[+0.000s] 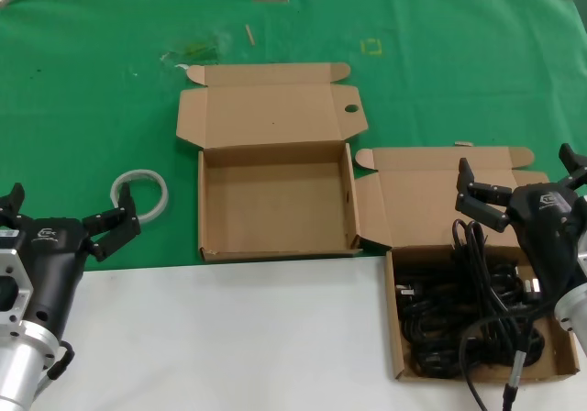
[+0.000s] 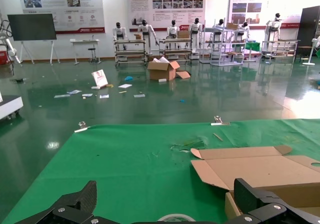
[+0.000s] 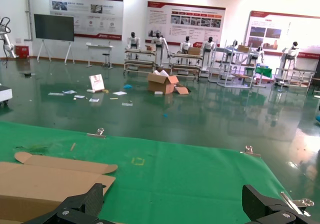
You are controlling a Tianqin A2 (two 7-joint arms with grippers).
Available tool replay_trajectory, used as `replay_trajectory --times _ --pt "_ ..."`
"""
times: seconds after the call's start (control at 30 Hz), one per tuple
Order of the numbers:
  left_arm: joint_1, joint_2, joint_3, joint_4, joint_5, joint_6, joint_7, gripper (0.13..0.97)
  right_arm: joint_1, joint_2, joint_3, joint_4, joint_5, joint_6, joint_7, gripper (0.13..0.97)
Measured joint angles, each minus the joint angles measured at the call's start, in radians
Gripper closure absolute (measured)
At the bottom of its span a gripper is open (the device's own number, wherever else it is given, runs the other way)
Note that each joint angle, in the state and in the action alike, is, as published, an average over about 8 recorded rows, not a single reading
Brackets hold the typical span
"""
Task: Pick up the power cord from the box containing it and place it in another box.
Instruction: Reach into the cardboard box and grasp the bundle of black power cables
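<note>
Power cord point(image 1: 463, 315) fills right box point(image 1: 396, 351); tape ring point(image 1: 140, 194) beside empty box point(image 1: 275, 246).

The cord point(image 1: 459, 315) is a black cable coiled in loose, tangled loops, lying inside the right box point(image 1: 396, 338), filling most of its tray.

The right box is a shallow brown cardboard mailer, its hinged lid folded back flat and a side flap splayed wide toward the left box point(image 1: 275, 246).

The left box, a like brown mailer just beside the right box and set farther back, stands open with a bare tray. Its lid point(image 1: 271, 113) lies back, with a small round hole point(image 1: 351, 109) near the corner.
</note>
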State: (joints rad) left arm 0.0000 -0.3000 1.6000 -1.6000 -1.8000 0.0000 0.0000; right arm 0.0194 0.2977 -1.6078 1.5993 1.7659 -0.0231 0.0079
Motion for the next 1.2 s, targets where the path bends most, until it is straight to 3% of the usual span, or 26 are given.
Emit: replay_trajectory --times 0.33,0.5,0.7,0.9,1.2 --pt "0.000 0.000 0.000 0.000 0.000 0.000 0.000 0.132 0.000 0.000 -0.001 0.001 0.001 0.001 0.000 0.129" --pt "0.000 0.000 0.000 0.000 0.000 0.000 0.000 0.134 -0.003 0.046 -0.049 0.056 0.045 0.045 0.009 0.129" --pt "0.000 0.000 0.000 0.000 0.000 0.000 0.000 0.150 -0.040 0.183 -0.168 0.228 0.187 0.151 0.012 0.129" --pt "0.000 0.000 0.000 0.000 0.000 0.000 0.000 0.163 -0.178 0.331 -0.243 0.386 0.347 0.268 0.004 0.129" --pt "0.000 0.000 0.000 0.000 0.000 0.000 -0.001 0.258 -0.343 0.451 -0.319 0.384 0.548 0.436 -0.050 0.129"
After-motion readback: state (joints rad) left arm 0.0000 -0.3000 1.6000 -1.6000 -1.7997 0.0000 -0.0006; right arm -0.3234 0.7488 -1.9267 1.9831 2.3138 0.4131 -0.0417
